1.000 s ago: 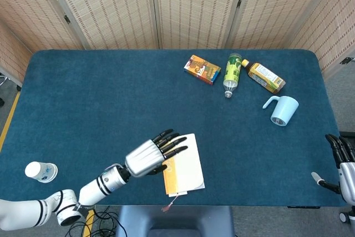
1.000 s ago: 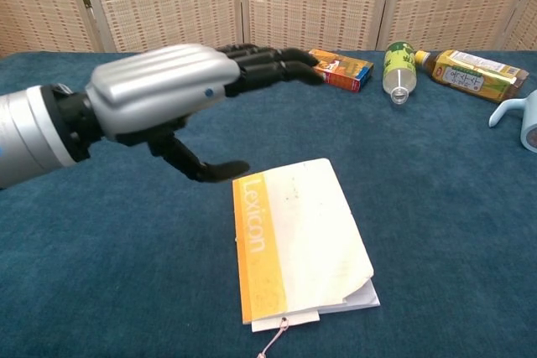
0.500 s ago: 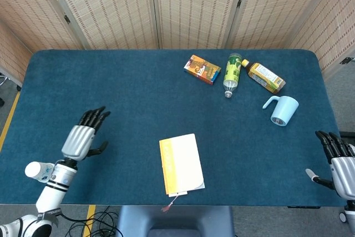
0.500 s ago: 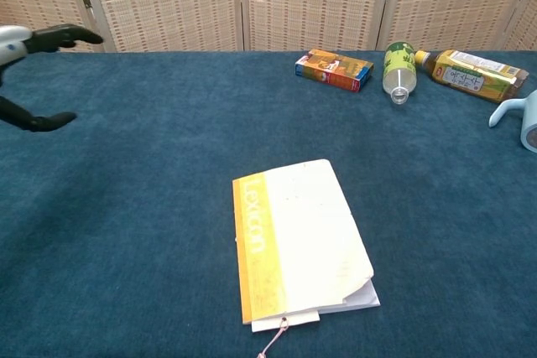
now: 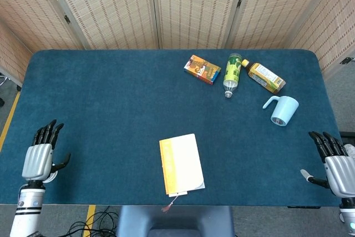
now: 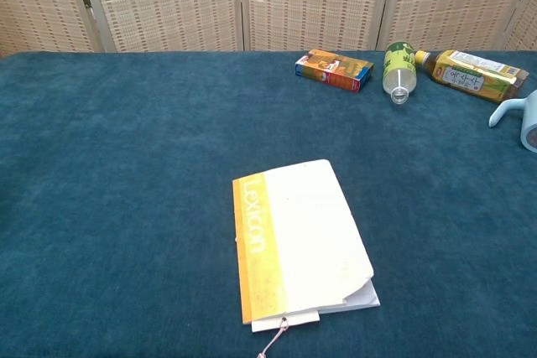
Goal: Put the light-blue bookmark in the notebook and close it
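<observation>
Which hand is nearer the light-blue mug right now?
Right. The right hand sits at the table's near right edge, just below the mug; the left hand is at the far left edge, across the table.

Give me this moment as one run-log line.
notebook: closed, near table edge | bookmark tassel: pokes out at bottom | left hand: open, left edge | right hand: open, right edge

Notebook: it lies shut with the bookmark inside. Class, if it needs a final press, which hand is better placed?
Left, by a narrow margin. The left hand lies nearer the notebook than the right hand. Both are open at the table's edges, touching nothing.
</observation>
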Controlling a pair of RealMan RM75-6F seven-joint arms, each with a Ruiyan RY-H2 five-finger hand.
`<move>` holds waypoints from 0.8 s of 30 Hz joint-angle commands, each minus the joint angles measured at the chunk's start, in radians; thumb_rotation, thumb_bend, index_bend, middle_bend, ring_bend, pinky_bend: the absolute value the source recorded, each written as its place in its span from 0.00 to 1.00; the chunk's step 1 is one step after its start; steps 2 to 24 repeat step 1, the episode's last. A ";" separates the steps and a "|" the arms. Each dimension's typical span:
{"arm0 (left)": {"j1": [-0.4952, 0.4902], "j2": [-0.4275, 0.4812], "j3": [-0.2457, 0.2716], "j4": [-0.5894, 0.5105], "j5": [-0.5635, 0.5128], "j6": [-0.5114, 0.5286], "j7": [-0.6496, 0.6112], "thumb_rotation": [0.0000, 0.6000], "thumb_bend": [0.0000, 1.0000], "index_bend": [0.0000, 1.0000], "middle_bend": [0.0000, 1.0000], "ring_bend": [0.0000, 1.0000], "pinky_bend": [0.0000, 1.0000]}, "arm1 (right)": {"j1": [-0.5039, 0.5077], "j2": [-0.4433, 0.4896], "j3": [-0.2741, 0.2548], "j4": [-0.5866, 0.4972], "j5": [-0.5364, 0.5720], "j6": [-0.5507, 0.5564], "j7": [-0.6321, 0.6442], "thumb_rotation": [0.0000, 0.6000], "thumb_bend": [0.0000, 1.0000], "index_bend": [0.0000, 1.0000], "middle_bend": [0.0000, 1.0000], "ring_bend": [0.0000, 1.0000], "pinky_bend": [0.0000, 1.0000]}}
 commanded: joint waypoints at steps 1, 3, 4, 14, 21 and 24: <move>0.045 -0.019 0.036 0.010 0.068 0.052 0.042 1.00 0.36 0.11 0.00 0.00 0.09 | -0.002 -0.003 -0.003 -0.006 0.009 -0.008 -0.003 1.00 0.10 0.00 0.10 0.03 0.12; 0.045 -0.019 0.036 0.010 0.068 0.052 0.042 1.00 0.36 0.11 0.00 0.00 0.09 | -0.002 -0.003 -0.003 -0.006 0.009 -0.008 -0.003 1.00 0.10 0.00 0.10 0.03 0.12; 0.045 -0.019 0.036 0.010 0.068 0.052 0.042 1.00 0.36 0.11 0.00 0.00 0.09 | -0.002 -0.003 -0.003 -0.006 0.009 -0.008 -0.003 1.00 0.10 0.00 0.10 0.03 0.12; 0.045 -0.019 0.036 0.010 0.068 0.052 0.042 1.00 0.36 0.11 0.00 0.00 0.09 | -0.002 -0.003 -0.003 -0.006 0.009 -0.008 -0.003 1.00 0.10 0.00 0.10 0.03 0.12; 0.045 -0.019 0.036 0.010 0.068 0.052 0.042 1.00 0.36 0.11 0.00 0.00 0.09 | -0.002 -0.003 -0.003 -0.006 0.009 -0.008 -0.003 1.00 0.10 0.00 0.10 0.03 0.12; 0.045 -0.019 0.036 0.010 0.068 0.052 0.042 1.00 0.36 0.11 0.00 0.00 0.09 | -0.002 -0.003 -0.003 -0.006 0.009 -0.008 -0.003 1.00 0.10 0.00 0.10 0.03 0.12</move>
